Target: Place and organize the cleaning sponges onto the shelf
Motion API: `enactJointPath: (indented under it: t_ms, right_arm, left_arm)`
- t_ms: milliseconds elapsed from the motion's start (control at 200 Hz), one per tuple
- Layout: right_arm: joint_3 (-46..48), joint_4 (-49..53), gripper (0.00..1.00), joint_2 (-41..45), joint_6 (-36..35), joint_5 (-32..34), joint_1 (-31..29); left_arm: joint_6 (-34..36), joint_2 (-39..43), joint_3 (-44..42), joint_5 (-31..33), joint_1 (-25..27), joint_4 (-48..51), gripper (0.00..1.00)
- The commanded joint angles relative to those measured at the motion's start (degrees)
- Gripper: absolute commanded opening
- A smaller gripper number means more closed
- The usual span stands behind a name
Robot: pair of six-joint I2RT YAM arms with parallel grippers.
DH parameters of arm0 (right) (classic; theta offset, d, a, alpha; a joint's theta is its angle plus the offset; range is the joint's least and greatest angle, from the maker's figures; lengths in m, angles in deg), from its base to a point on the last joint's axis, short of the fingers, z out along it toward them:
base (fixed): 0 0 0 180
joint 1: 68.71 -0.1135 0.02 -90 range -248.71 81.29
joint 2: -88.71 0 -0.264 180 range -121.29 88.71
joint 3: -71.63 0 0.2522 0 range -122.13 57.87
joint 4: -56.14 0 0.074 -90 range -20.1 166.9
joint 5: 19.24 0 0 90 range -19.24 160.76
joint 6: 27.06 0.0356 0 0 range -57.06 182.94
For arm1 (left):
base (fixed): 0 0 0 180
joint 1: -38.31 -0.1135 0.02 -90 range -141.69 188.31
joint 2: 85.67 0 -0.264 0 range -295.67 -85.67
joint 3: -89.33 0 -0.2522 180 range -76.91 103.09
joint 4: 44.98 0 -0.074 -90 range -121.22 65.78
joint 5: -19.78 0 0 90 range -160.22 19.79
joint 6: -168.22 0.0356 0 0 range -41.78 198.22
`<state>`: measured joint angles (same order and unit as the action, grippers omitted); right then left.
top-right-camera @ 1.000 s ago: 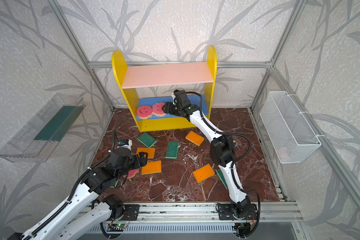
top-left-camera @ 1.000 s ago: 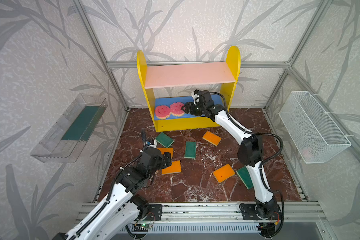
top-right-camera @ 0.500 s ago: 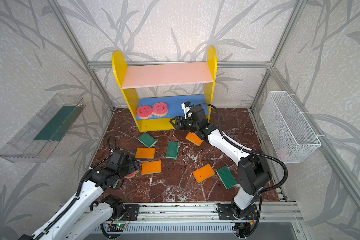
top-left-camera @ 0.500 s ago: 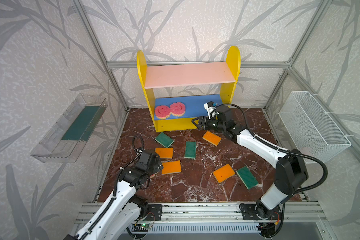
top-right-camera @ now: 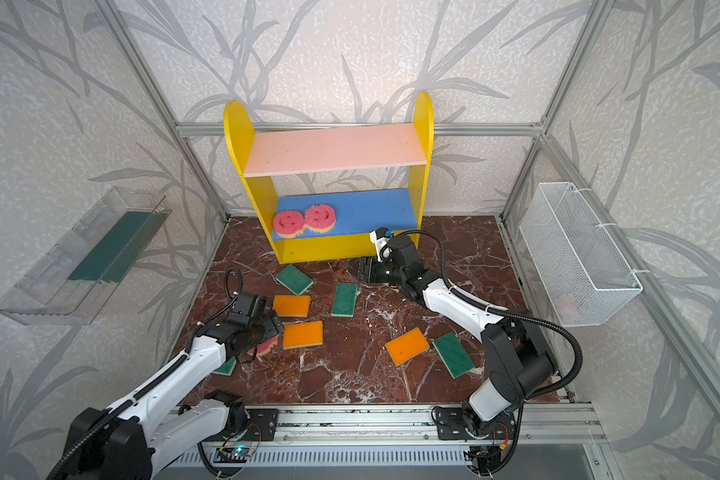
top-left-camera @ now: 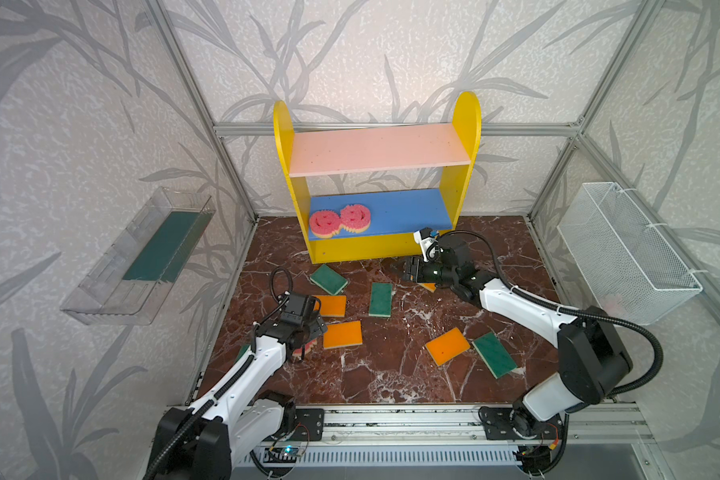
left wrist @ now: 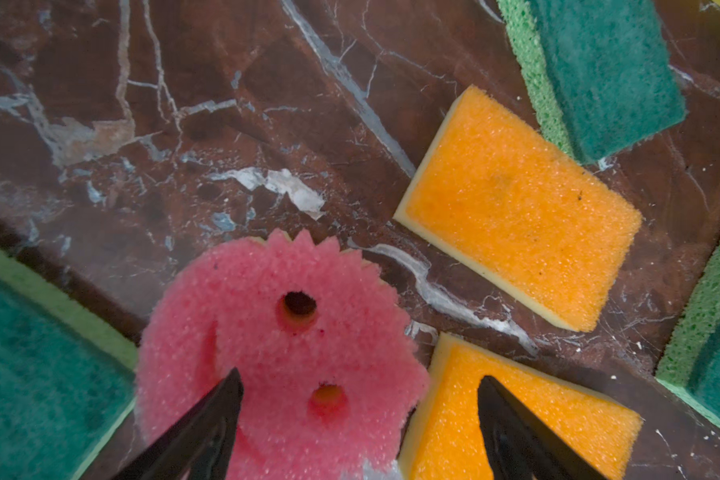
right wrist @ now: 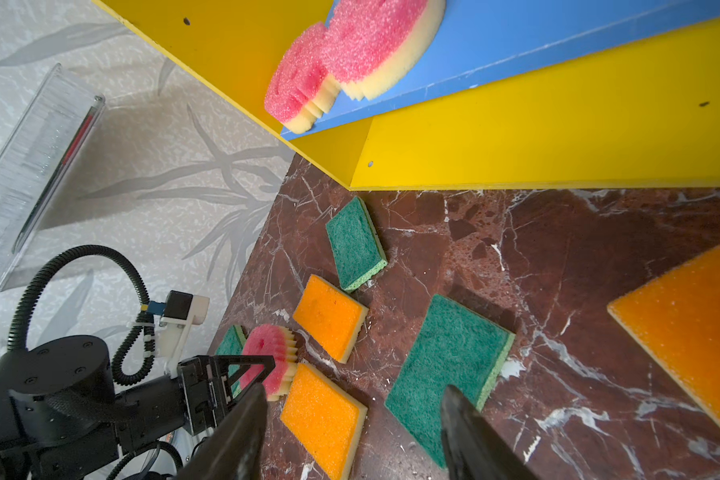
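The shelf [top-left-camera: 466, 124] stands at the back with two pink smiley sponges [top-left-camera: 324, 222] [top-left-camera: 355, 216] side by side on its blue board. A third pink sponge [left wrist: 275, 345] lies on the floor at the near left. My left gripper [left wrist: 360, 376] hangs open just above it, one finger over the pink sponge and one over an orange sponge [left wrist: 516, 415]. My right gripper [top-left-camera: 400, 268] is open and empty, held well above the floor in front of the shelf's right part, partly covering an orange sponge [top-left-camera: 429, 286]. Several orange and green sponges [top-left-camera: 381, 299] lie scattered on the floor.
A clear tray [top-left-camera: 100, 299] holding a dark green strip [top-left-camera: 163, 245] hangs on the left wall. A white wire basket [top-left-camera: 628, 257] hangs on the right wall. A green sponge [top-right-camera: 226, 365] lies partly under my left arm. Metal frame posts stand at the corners.
My right gripper has pulled back from the blue board, leaving both pink sponges there, and is now in front of the shelf. My left gripper has shifted over the pink sponge on the floor.
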<state>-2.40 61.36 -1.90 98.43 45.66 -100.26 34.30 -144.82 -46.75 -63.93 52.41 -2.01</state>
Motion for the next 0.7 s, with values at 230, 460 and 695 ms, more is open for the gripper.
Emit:
enactJointPath:
  t_ms: [230,460,695]
  right_arm:
    - [2.0,-0.2,0.65,2.0,-0.8,1.2,1.2]
    - [5.8,1.9,0.65,4.9,-0.9,1.2,4.1]
    - [8.3,6.1,0.65,7.3,-1.1,0.6,8.3]
  left_arm:
    - [0.0,-9.4,3.3,-8.0,4.9,-9.3,0.87]
    - [-2.9,-18.7,8.5,-7.5,14.8,-15.7,0.87]
    - [-3.5,-27.3,15.8,-9.1,20.0,-19.7,0.86]
